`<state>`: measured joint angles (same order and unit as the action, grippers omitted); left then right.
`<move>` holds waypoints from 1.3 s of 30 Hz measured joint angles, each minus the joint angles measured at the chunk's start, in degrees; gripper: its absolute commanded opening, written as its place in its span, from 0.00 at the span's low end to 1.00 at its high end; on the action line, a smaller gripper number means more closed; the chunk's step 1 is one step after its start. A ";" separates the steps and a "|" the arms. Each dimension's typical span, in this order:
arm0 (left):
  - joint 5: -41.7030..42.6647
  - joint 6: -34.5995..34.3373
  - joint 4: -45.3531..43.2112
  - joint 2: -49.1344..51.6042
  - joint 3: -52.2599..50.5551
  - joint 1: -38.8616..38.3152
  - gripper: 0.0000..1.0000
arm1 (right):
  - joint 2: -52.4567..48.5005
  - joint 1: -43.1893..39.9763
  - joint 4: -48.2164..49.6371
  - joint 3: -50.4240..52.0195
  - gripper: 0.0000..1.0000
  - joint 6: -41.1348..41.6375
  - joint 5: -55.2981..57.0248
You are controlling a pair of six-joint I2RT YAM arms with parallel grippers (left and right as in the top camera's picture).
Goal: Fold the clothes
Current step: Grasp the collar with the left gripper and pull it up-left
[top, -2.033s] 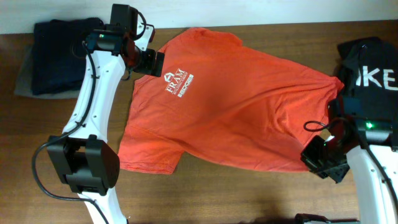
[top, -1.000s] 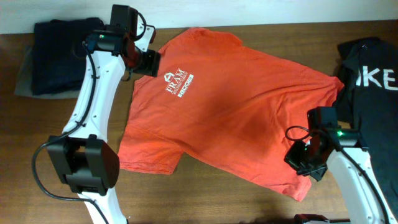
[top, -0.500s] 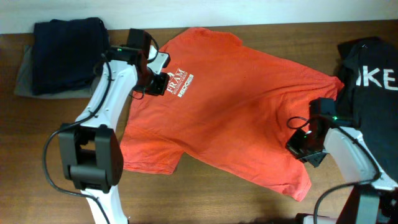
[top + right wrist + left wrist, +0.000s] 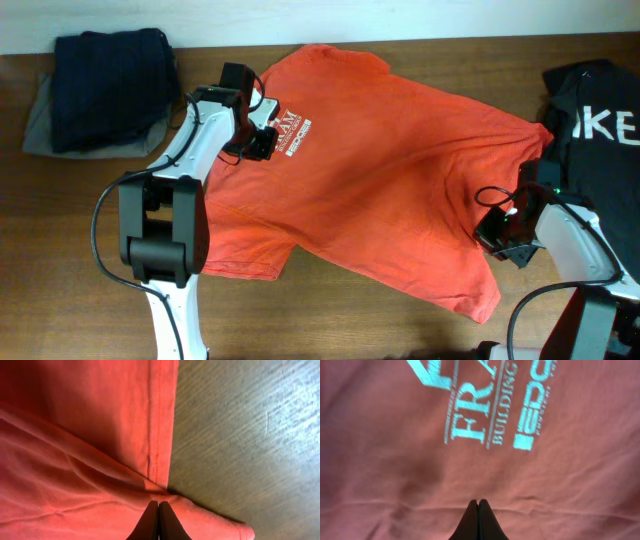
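Overhead view: my left end effector (image 4: 262,143) sat closed by the T-shirt (image 4: 380,180) logo (image 4: 288,133), my right end effector (image 4: 498,237) closed at its hem (image 4: 155,435); grip on fabric indeterminate.

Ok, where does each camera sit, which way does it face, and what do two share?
Overhead: fixed above, looking down on the orange-red short-sleeved cotton T-shirt on the brown wooden table; both white arms show, left gripper and right gripper.
Left wrist: on the left arm, facing down at the white chest logo; its shut black fingertips show.
Right wrist: on the right arm, facing down at the shirt's hem and bare table; shut fingertips show.
Shared: overhead and left wrist both show the logo.
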<state>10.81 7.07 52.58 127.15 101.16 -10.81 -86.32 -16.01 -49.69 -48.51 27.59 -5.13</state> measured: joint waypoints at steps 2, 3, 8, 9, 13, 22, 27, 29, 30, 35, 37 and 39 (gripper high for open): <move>-0.63 0.00 -0.59 0.59 0.00 0.00 0.01 | 0.00 0.00 0.13 0.00 0.05 -0.33 -0.31; -0.85 0.00 -0.68 1.03 0.00 0.00 0.01 | 0.00 0.00 0.13 0.00 0.04 -0.39 -0.35; -1.44 0.00 -0.90 3.78 0.11 0.07 0.01 | 0.00 0.00 0.17 0.00 0.04 -0.59 -0.42; -1.64 0.00 -0.98 3.78 0.11 0.09 0.01 | 0.00 0.00 0.17 0.00 0.04 -0.66 -0.44; -1.90 0.00 -1.07 3.80 0.11 0.11 0.01 | -0.04 0.00 0.26 0.00 0.04 -0.63 -0.55; -4.72 0.00 -1.79 3.80 0.11 2.29 0.01 | -0.07 0.00 0.72 0.00 0.04 -0.66 -0.55; -5.29 0.00 -2.34 3.80 0.13 7.08 0.01 | -0.11 0.00 1.70 0.00 0.04 -0.68 -0.55; -5.33 0.00 -2.47 3.80 0.13 9.09 0.01 | -0.11 0.00 1.86 0.00 0.04 -0.66 -0.55; -5.40 0.02 -2.56 3.80 0.13 10.05 0.01 | -0.11 0.02 1.86 0.00 0.04 -0.68 -0.55; -5.86 0.48 -2.56 3.80 0.13 12.92 0.01 | -0.11 0.00 1.97 0.00 0.04 -0.63 -0.85; -5.95 0.63 -2.62 3.80 0.13 13.53 0.01 | -0.11 0.02 1.97 0.00 0.04 -0.68 -1.22; -5.95 0.68 -2.75 3.80 0.13 13.81 0.01 | -0.11 0.00 2.01 0.00 0.04 -0.66 -1.57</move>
<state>4.86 7.75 49.82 130.96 101.30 3.01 -86.43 -16.01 -47.68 -48.51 26.94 -6.70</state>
